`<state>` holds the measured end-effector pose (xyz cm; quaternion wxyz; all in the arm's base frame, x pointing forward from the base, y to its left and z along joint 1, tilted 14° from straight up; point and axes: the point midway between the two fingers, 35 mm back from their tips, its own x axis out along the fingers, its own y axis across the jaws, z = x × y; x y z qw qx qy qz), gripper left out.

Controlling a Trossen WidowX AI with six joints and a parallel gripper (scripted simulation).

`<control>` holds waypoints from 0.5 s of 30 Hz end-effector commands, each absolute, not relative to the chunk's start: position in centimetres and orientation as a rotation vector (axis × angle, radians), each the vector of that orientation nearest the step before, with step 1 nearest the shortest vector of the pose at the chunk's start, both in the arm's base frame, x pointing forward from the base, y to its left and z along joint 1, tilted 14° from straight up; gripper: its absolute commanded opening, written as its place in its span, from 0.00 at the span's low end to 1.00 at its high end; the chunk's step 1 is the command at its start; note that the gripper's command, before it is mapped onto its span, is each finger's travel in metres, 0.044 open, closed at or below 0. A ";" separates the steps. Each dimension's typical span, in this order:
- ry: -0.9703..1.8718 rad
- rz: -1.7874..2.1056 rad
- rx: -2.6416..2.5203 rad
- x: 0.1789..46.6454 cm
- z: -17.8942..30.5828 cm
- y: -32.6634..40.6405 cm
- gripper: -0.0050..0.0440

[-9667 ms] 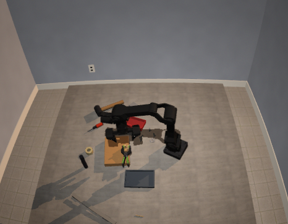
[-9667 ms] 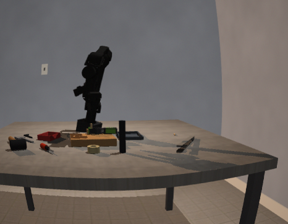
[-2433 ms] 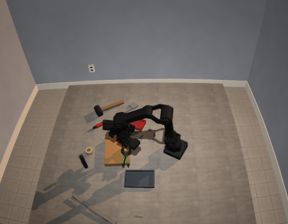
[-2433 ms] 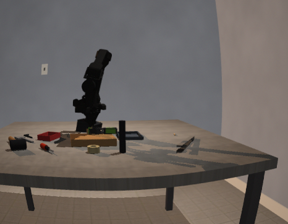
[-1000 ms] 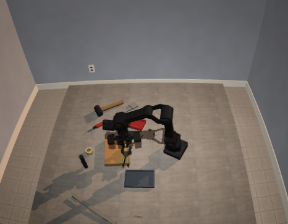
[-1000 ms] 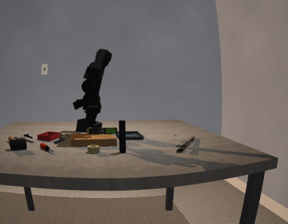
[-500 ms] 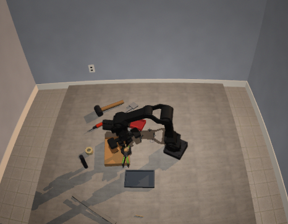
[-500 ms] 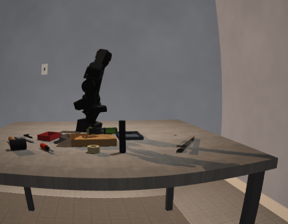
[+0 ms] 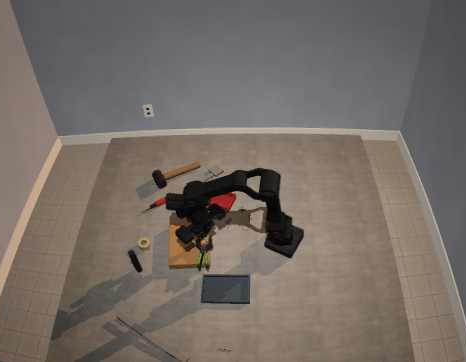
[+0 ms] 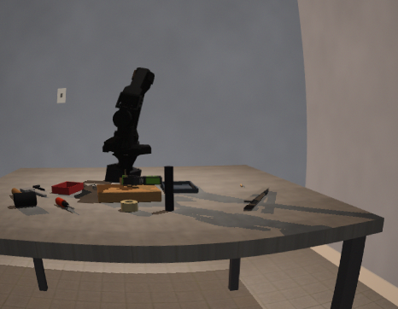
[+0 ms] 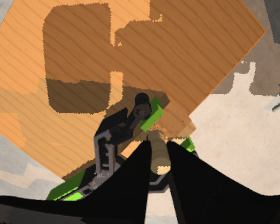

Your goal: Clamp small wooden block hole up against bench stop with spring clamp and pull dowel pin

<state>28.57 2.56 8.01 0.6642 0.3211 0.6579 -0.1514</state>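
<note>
The wooden board (image 9: pixel 184 250) lies on the table left of the arm's base and fills the top of the wrist view (image 11: pixel 124 50). My gripper (image 11: pixel 157 148) hangs over the board's near right edge (image 9: pixel 202 244). It is above the spring clamp (image 11: pixel 120 145), a black clamp with green handles. The clamp slants under the fingers, and its green handles point toward the table's front (image 9: pixel 203 259). It also shows in the side view (image 10: pixel 140 180). The arm and its shadows cover the block, the pin and the bench stop, so I cannot make them out.
Around the board are a mallet (image 9: pixel 174 173), a red tray (image 9: pixel 224 201), a screwdriver (image 9: pixel 154 205), a tape roll (image 9: pixel 144 243), an upright black cylinder (image 10: pixel 168 189) and a dark flat tray (image 9: pixel 225 289). A thin dark strip (image 9: pixel 152 340) and a small tan piece (image 9: pixel 224 349) lie near the front edge.
</note>
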 end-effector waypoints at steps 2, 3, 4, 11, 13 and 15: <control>1.482 -0.327 0.710 28.6 8.3 2.5 0.10; 1.482 -0.327 0.710 28.6 8.3 2.5 0.10; 1.482 -0.330 0.713 28.6 8.3 2.5 0.10; 1.478 -0.370 0.755 28.6 8.3 2.5 0.10; 1.476 -0.388 0.773 28.6 8.3 2.5 0.10; 1.473 -0.411 0.798 28.6 8.3 2.5 0.10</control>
